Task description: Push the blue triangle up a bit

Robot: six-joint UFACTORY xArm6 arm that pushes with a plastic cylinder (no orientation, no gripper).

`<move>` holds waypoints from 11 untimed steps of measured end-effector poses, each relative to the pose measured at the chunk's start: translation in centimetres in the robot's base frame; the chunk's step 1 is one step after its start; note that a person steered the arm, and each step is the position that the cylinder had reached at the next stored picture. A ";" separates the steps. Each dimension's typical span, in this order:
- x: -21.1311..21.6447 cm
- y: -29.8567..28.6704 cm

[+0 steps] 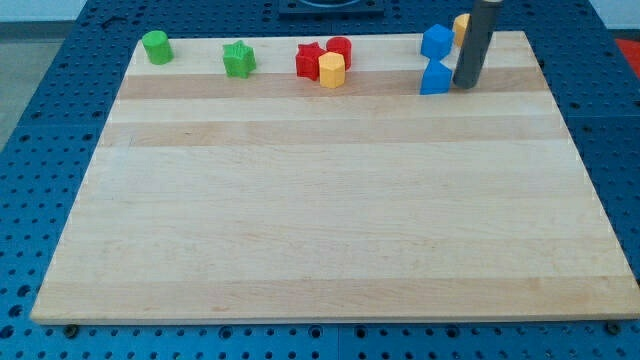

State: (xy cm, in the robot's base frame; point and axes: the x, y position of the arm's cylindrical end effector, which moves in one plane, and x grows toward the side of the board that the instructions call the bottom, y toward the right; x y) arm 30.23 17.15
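Observation:
The blue triangle lies near the board's top right. Just above it sits a second blue block of blocky shape. My tip rests on the board right beside the blue triangle's right edge, close to touching it. The dark rod rises from there to the view's top and partly hides a yellow-orange block behind it.
Along the top edge of the wooden board stand a green cylinder, a green star, a red star, a yellow hexagonal block and a red cylinder. The board's right edge is near the rod.

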 end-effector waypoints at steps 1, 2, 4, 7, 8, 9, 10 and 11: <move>-0.1 -2.2; -1.5 -3.2; 1.4 -2.8; 2.3 -6.7; -0.7 -6.7; -3.3 -5.5; -4.6 -5.2; -4.2 -5.2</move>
